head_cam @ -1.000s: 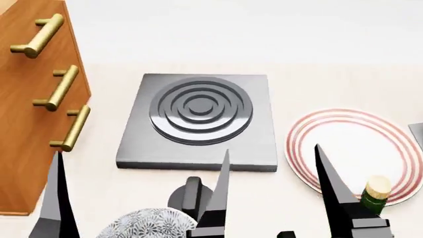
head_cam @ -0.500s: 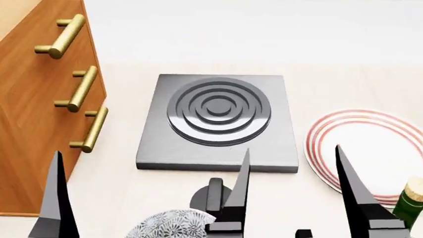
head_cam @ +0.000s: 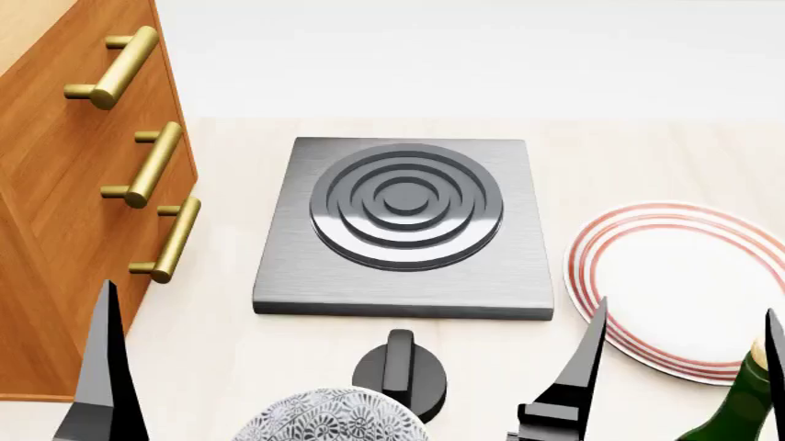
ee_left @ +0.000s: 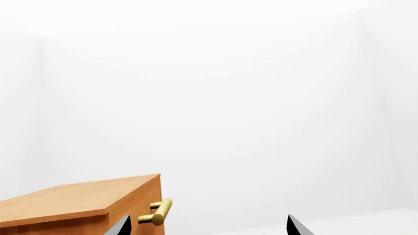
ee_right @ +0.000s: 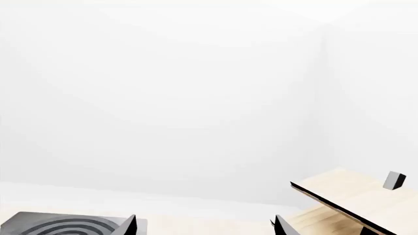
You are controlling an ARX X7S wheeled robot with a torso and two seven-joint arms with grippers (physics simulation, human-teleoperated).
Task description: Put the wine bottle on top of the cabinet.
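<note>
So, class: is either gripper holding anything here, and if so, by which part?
Nothing is held. The right gripper is open beside the bottle, its neck not yet between the fingers; the left gripper is open and empty.

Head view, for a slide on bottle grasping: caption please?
Open right gripper is near the wine bottle beside a striped plate; cabinet stands left.

One cabinet [head_cam: 55, 184] stands at the left, showing three brass bar handles [head_cam: 153, 165] down its front. One grey square burner plate [head_cam: 405, 230] lies in the middle, with one black knob [head_cam: 399, 367] just near of it. One red-ringed white plate [head_cam: 675, 285] lies at the right. One wine bottle [head_cam: 742, 404] shows at the near right corner, and one patterned bowl [head_cam: 331, 418] at the near edge. One pale slanted rack [ee_right: 353, 198] appears in the right wrist view.
</note>
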